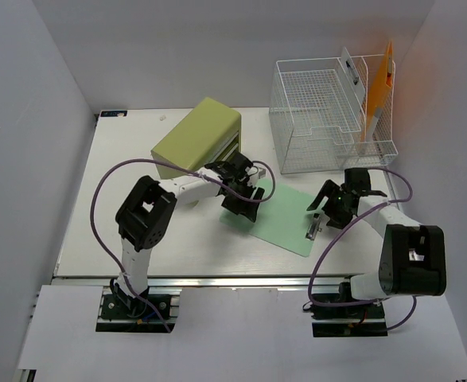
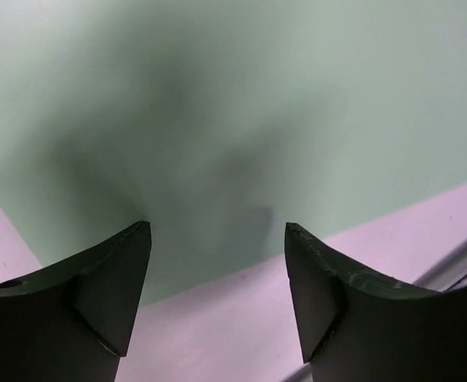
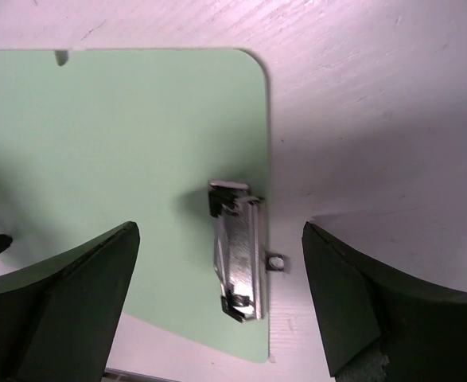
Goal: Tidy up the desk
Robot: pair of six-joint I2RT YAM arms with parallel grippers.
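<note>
A pale green clipboard (image 1: 282, 217) lies flat on the white desk (image 1: 138, 231), its silver clip (image 1: 315, 228) at the right end. My left gripper (image 1: 241, 196) is open and empty, low over the clipboard's left edge (image 2: 233, 119). My right gripper (image 1: 335, 208) is open and empty, above the clip (image 3: 237, 253), with one finger on each side of it. The clipboard (image 3: 106, 159) fills the left of the right wrist view.
An olive-green drawer box (image 1: 197, 137) stands at the back, just behind my left gripper. A white wire tray rack (image 1: 321, 119) stands at the back right with an orange folder (image 1: 379, 87) upright in it. The silver rail (image 1: 217, 281) runs along the front edge.
</note>
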